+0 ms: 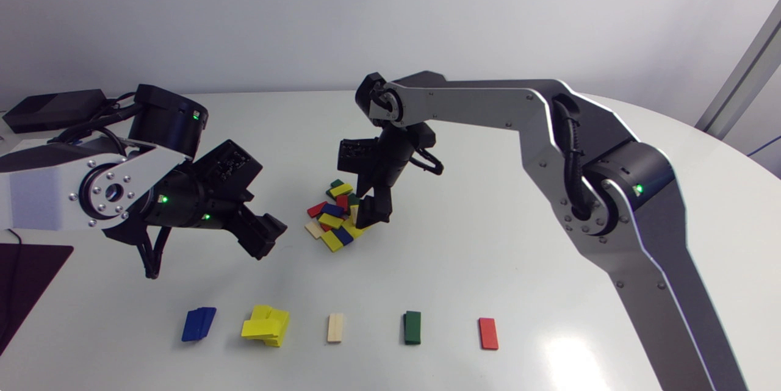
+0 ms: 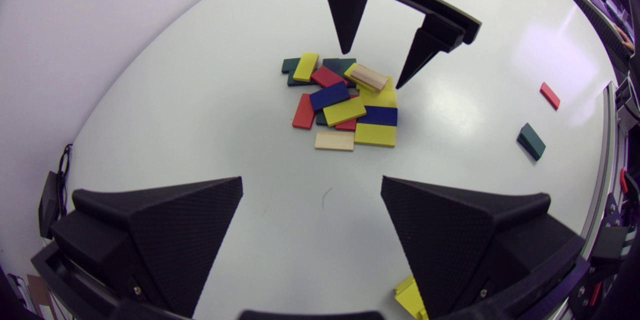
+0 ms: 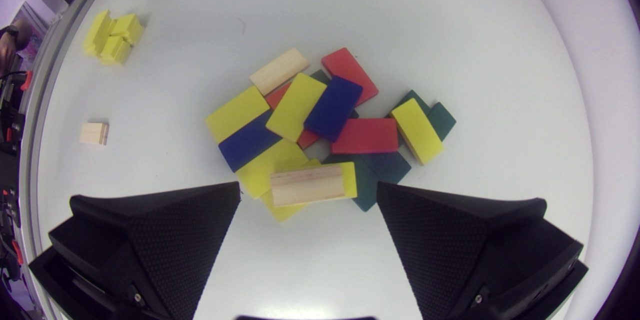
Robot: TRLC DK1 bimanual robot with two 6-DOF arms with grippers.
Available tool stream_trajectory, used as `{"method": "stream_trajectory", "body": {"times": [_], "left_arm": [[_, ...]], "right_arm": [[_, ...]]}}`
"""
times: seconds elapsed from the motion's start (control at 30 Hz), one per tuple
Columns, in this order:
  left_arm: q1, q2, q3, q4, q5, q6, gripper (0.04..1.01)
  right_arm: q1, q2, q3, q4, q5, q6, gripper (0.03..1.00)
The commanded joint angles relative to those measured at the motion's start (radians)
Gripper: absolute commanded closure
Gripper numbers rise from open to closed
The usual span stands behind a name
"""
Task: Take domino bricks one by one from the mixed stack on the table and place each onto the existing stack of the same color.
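Tool of right arm (image 2: pixel 372 69) standing open over mixed stack (image 1: pixel 334 214) at mid-worktop.
Its fingers are flanking a natural-wood brick (image 3: pixel 306 185) lying atop that stack; left tool (image 2: pixel 311 180) is hanging open nearby, gripping nothing.

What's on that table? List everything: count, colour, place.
mixed pile: one, overlapping yellow, blue, red, green and wood bricks, table's middle
blue stack: one, blue, left end of the near row
yellow stack: one, yellow, untidy, beside the blue stack
wood stack: one, pale, mid-row
green stack: one, dark green, next along
red brick: one, red, right end of the row
black box: one, black, far left corner
table: one, white
left gripper: black, open, empty, left of the pile
right gripper: black, open, above the pile's top wood brick
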Motion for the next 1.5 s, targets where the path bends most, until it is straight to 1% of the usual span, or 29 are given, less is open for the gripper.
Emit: {"method": "stream_trajectory", "body": {"times": [0.0,0.17,0.33,0.43,0.5,0.6,0.67,0.73,0.87,1.1,1.27,1.3,1.47], "left_arm": [[0.018,0.019,-0.026,0.012,0.014,0.024,0.059],[0.021,0.02,-0.031,0.017,0.017,0.025,0.059],[0.023,0.02,-0.031,0.017,0.017,0.028,0.059],[0.023,0.022,-0.029,0.017,0.017,0.031,0.059],[0.023,0.022,-0.026,0.017,0.017,0.031,0.059],[0.023,0.022,-0.026,0.017,0.017,0.031,0.059],[0.023,0.022,-0.026,0.017,0.017,0.031,0.059],[0.023,0.022,-0.026,0.017,0.019,0.033,0.059],[0.024,0.022,-0.028,0.017,0.019,0.033,0.059],[0.023,0.023,-0.029,0.017,0.019,0.031,0.059],[0.023,0.025,-0.028,0.019,0.019,0.031,0.059],[0.023,0.025,-0.026,0.019,0.019,0.031,0.059],[0.023,0.032,-0.023,0.02,0.019,0.031,0.059]], "right_arm": [[0.018,0.047,0.012,-0.017,0.012,-0.02,0.08],[0.026,0.048,0.012,-0.009,0.026,-0.017,0.097],[0.027,0.053,0.019,-0.009,0.041,-0.002,0.105],[0.027,0.054,0.027,-0.011,0.047,0.006,0.161],[0.027,0.059,0.031,-0.012,0.049,0.012,0.164],[0.03,0.059,0.033,-0.014,0.053,0.013,0.218],[0.032,0.06,0.035,-0.014,0.057,0.018,0.231],[0.033,0.062,0.038,-0.017,0.058,0.018,0.279],[0.037,0.062,0.039,-0.017,0.067,0.022,0.279],[0.04,0.062,0.027,-0.018,0.07,0.026,0.502],[0.038,0.06,0.018,-0.018,0.07,0.024,0.749],[0.038,0.056,0.015,-0.017,0.07,0.024,0.764],[0.037,0.04,0.013,-0.011,0.07,0.027,0.766]]}}
